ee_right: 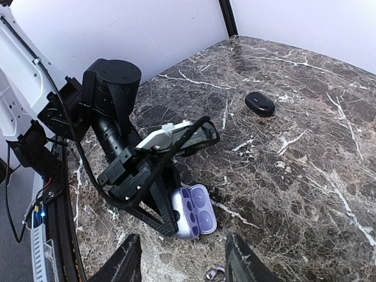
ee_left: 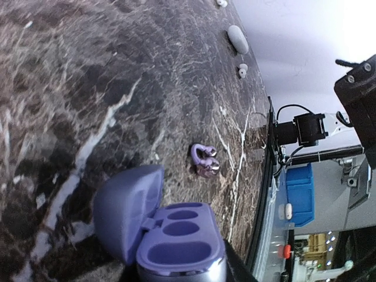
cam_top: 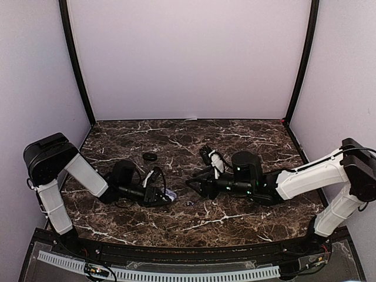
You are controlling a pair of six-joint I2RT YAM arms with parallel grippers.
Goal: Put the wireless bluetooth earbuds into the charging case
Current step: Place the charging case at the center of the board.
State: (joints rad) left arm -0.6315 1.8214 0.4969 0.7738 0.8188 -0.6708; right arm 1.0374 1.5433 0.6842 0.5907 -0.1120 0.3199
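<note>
My left gripper (cam_top: 164, 197) is opening around an open lilac charging case (ee_left: 176, 241). The case's lid is swung back and its wells are empty. The case also shows in the right wrist view (ee_right: 197, 212). One small lilac earbud (ee_left: 204, 161) lies on the marble just beyond the case; it also shows in the top view (cam_top: 190, 202). My right gripper (ee_right: 183, 264) is open, well above the table. The earbud (ee_right: 214, 274) lies below and beyond its fingers (ee_right: 126, 258). Two small white buds are in view, far off.
A black oval object (cam_top: 150, 157) lies behind the left gripper; it also shows in the right wrist view (ee_right: 259, 104). In the left wrist view a grey oval thing (ee_left: 238, 38) and the two small white buds (ee_left: 242, 71) lie far off. The table's near edge (ee_left: 264, 194) is close.
</note>
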